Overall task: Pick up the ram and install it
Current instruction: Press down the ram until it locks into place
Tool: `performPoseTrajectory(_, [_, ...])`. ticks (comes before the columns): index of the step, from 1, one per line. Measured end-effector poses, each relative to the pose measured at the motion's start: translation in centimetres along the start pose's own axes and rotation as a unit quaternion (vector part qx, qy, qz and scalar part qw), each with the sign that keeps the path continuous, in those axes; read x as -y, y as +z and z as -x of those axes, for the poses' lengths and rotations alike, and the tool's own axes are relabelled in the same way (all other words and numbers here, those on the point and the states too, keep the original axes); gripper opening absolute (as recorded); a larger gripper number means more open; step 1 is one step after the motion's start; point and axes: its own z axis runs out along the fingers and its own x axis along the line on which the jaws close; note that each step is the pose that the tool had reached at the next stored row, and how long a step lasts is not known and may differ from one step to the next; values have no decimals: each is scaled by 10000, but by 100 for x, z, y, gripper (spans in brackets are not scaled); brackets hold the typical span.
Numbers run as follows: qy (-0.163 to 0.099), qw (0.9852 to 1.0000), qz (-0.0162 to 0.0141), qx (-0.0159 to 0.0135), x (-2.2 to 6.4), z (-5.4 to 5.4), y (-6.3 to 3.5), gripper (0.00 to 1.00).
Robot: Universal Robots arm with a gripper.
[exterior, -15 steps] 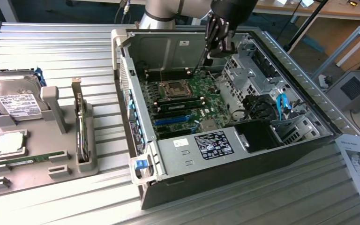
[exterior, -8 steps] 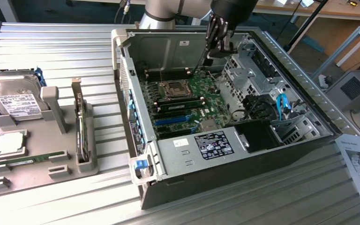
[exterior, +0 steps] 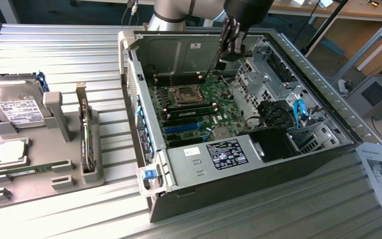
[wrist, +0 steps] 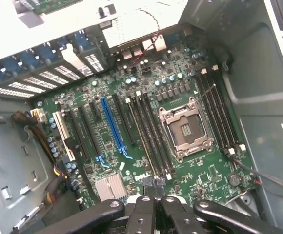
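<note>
Green ram (exterior: 28, 171) stands on edge in your grey holder tray (exterior: 78, 180) on the counter (exterior: 58, 45), at the exterior view's left, well apart from the open PC case (exterior: 198, 162). Your hand (exterior: 232, 54) hangs over the motherboard (exterior: 194, 112). Wrist view: hand (wrist: 155, 204) pinched closed, holding nothing, above the motherboard (wrist: 146, 122) and empty CPU socket (wrist: 186, 130).

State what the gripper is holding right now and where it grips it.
Nothing: the gripper hangs over the motherboard with jaws shut on nothing. A ram stands on the grey tray.
</note>
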Motion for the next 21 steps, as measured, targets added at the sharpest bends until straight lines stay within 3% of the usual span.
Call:
performPoseTrajectory(6, [352,9994,-10,4,0,0,0,11])
performPoseTrajectory(13, [744,9972,-21,9,0,0,0,11])
performPoseTrajectory(15, [923,9957,-26,11,0,0,0,11])
performPoseTrajectory(19, [1422,9898,-41,16,0,0,0,11])
performPoseTrajectory(21, [1569,9876,-45,18,0,0,0,11])
